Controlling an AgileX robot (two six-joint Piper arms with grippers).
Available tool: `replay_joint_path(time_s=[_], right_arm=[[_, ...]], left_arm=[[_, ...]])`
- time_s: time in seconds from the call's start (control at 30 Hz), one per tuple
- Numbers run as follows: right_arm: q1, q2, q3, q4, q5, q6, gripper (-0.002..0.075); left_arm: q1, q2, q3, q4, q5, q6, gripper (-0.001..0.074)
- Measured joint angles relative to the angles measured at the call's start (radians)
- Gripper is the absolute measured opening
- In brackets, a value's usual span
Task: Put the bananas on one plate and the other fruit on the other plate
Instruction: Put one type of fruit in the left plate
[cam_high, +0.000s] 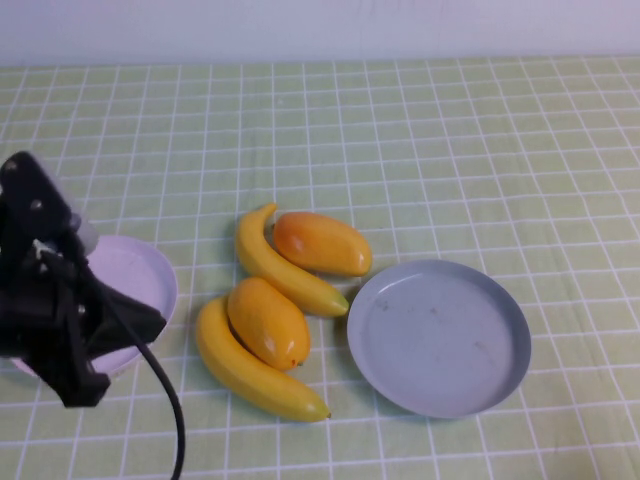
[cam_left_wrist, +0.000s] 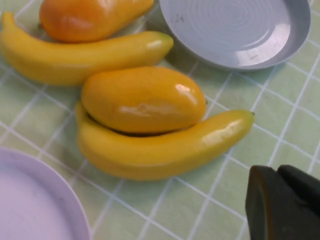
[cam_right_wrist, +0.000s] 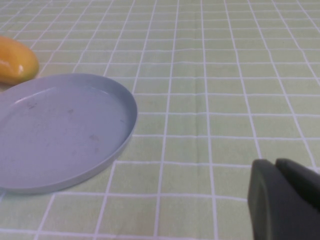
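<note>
- Nearest to us, the left gripper (cam_high: 85, 385) hangs at the left edge of the surface (cam_high: 450, 150), partly over the pale pink plate (cam_high: 140, 270); its jaws are closed on nothing.
- We see the right gripper (cam_right_wrist: 285, 200) only in its wrist view, jaws closed and empty, near the grey-blue plate (cam_high: 440, 335).
- Both plates hold nothing.
- Between them lie two bananas and two orange fruits.
- We find the near banana (cam_high: 250, 370) cradling one orange fruit (cam_high: 268, 322), touching it.
- Behind, the far banana (cam_high: 280, 265) lies against the other orange fruit (cam_high: 322, 243).
</note>
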Motion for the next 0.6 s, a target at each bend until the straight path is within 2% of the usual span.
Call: replay_joint_path(time_s=[0.17, 0.23, 0.4, 0.53, 0.6], right_arm=[[0.0, 0.0, 0.0, 0.0, 0.0, 0.0, -0.0015], [0.0, 0.0, 0.0, 0.0, 0.0, 0.0, -0.0016], [0.0, 0.0, 0.0, 0.0, 0.0, 0.0, -0.0015], [0.0, 0.0, 0.0, 0.0, 0.0, 0.0, -0.0015], [0.0, 0.0, 0.0, 0.0, 0.0, 0.0, -0.0016]], left_arm=[[-0.029, 0.171, -0.143, 0.037, 0.023, 0.224, -0.0002], [-0.073, 0.22, -0.202, 0.092, 0.023, 0.254, -0.0002], [-0.269, 0.369, -0.352, 0.298, 0.036, 0.264, -0.0002], [-0.363, 0.482, -0.455, 0.376, 0.106, 0.26, 0.0], [-0.387, 0.53, -0.492, 0.416, 0.128, 0.254, 0.0026]])
